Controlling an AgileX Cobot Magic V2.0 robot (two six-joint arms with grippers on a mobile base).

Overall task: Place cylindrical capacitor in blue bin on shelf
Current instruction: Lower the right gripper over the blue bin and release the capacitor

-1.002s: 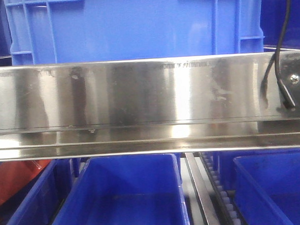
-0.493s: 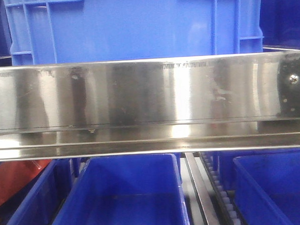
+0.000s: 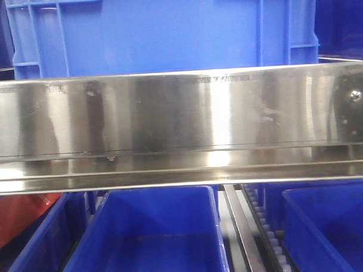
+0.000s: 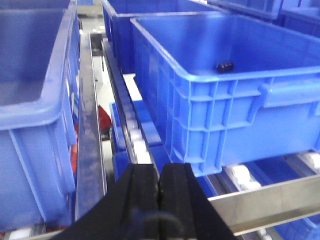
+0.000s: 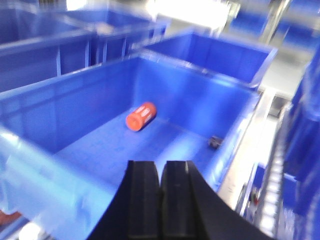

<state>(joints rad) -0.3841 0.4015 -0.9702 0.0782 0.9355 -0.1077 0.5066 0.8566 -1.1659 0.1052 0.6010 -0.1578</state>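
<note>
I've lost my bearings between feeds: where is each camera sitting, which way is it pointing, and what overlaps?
Front-facing: close to the shiny stainless-steel shelf, looking level at its rail, with blue plastic bins above and below; nothing of the robot shows.
Left wrist: behind the shut left claw, looking along the roller tracks at a blue plastic bin with a small dark object at its rim.
Right wrist: behind the shut right claw, looking down into the blue bin holding the orange cylindrical capacitor.
Shared: all views show blue bins; whether any bin appears twice is unclear.
</note>
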